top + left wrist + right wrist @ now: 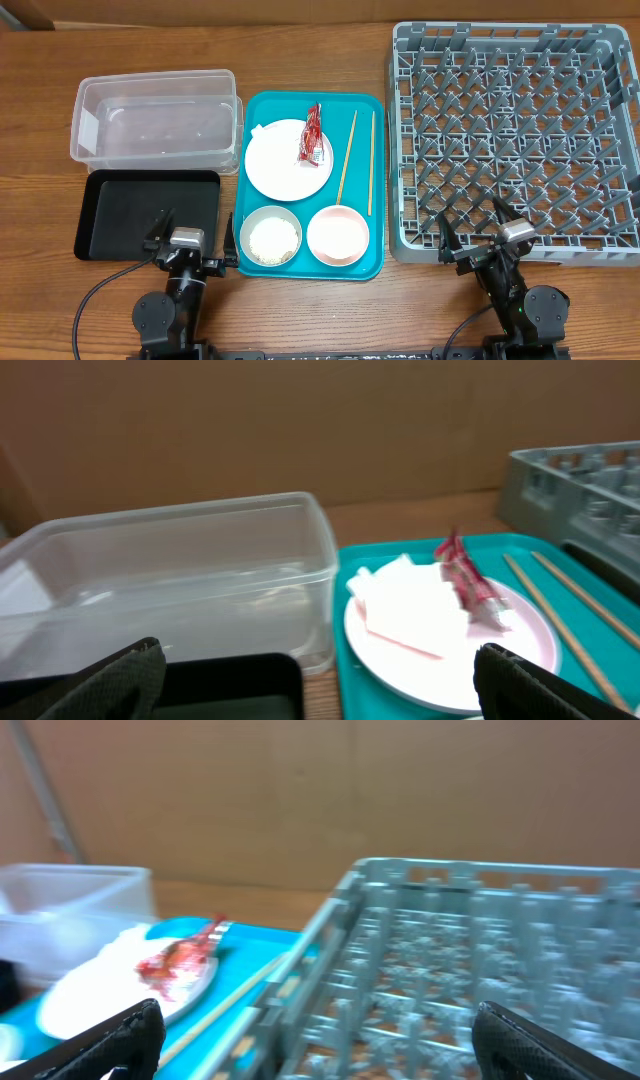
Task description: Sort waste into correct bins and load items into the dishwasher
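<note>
Both end effectors sit at the worktop's near edge, spread wide and empty: the left (193, 250) by the black tray (120, 215), the right (475, 232) at the rack (515, 140). The packet (311, 135) and napkin (400, 605) lie on the plate (280, 170). The teal tray (378, 262) sits between tub (155, 118) and rack, likely so either arm can reach it.

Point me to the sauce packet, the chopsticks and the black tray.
sauce packet (312, 136): overhead view, middle of the red wrapper.
chopsticks (346, 158): overhead view, mid-shaft of the left stick.
black tray (125, 205): overhead view, bare floor.
</note>
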Robot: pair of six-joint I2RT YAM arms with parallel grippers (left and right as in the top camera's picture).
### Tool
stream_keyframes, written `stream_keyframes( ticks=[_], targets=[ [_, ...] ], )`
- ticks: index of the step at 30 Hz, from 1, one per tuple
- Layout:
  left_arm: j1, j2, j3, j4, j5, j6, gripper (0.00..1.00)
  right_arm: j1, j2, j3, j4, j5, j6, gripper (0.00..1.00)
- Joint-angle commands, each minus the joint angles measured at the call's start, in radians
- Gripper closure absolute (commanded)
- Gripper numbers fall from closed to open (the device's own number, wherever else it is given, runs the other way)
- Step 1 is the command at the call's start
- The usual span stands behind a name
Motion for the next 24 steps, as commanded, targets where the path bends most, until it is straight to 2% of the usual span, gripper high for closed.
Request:
stream_keyframes(
  ticks=[1,3,5,8,10,15,19,24],
  targets=[
    [0.005,-0.009,-0.003,0.005,0.163,-0.173,0.0,-0.002,-0.011,-0.01,0.002,-0.134,0.131,0.0],
    [0.005,-0.009,-0.003,0.031,0.203,-0.319,0.0,-0.002,-0.011,-0.008,0.017,-0.147,0.209,0.0],
    [0.005,-0.009,0.0,0.121,0.236,-0.444,0.0,-0.002,-0.011,0.02,0.02,-0.15,0.267,0.0],
    [0.005,-0.009,0.049,0.224,0.314,-0.497,0.0,-0.002,-0.008,0.125,-0.021,-0.149,0.298,0.0],
    [0.005,-0.003,0.138,0.18,0.328,-0.496,0.0,-0.002,0.014,0.233,-0.102,-0.148,0.298,0.0],
    [0.005,0.135,0.435,-0.065,0.382,-0.464,0.0,-0.002,0.187,0.532,-0.402,-0.136,0.287,0.0],
    [0.005,0.358,0.692,-0.339,0.435,-0.399,0.0,-0.002,0.43,0.789,-0.661,-0.091,0.263,0.0],
    [0.005,0.67,1.006,-0.694,0.481,-0.275,0.0,-0.002,0.705,1.059,-0.857,-0.096,0.241,0.0]
  ],
)
